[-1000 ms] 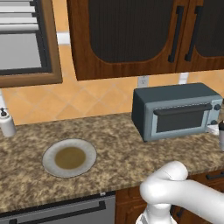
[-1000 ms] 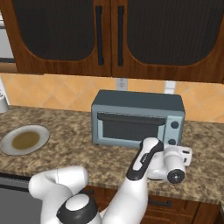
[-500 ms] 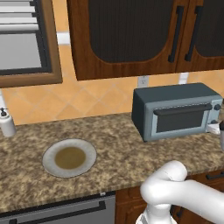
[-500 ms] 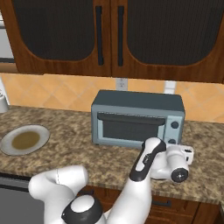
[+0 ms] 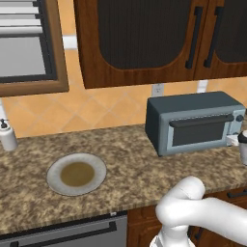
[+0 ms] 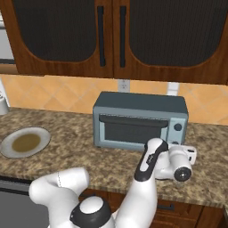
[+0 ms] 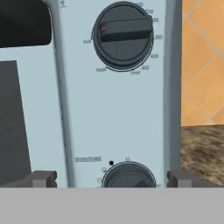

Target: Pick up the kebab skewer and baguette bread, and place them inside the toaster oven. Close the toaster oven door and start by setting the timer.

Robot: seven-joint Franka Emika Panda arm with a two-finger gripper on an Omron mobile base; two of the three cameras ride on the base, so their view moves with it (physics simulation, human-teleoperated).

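The toaster oven [image 6: 140, 122] stands on the counter against the back wall, also seen in the left base view [image 5: 193, 123]. The toaster oven door [image 6: 132, 131] is shut, its dark handle bar [image 6: 133, 120] along the top. My gripper [image 7: 111, 179] is open, right in front of the oven's knob panel. Its fingertips [image 7: 43, 178] stand wide apart on either side of the lower knob [image 7: 128, 176] without touching it. The upper knob [image 7: 123, 35] sits above it. My hand [image 6: 180, 160] hovers at the oven's right front. The kebab skewer and baguette bread are out of view.
A round grey plate [image 5: 76, 173] with a brownish middle lies on the counter to the left, also in the right base view [image 6: 25, 141]. A white soap dispenser [image 5: 7, 136] stands at the far left. Dark wood cabinets [image 6: 111, 35] hang overhead.
My hand has shifted slightly right and closer to the oven's knob panel. The jaws have stayed wide. The oven and plate have not moved.
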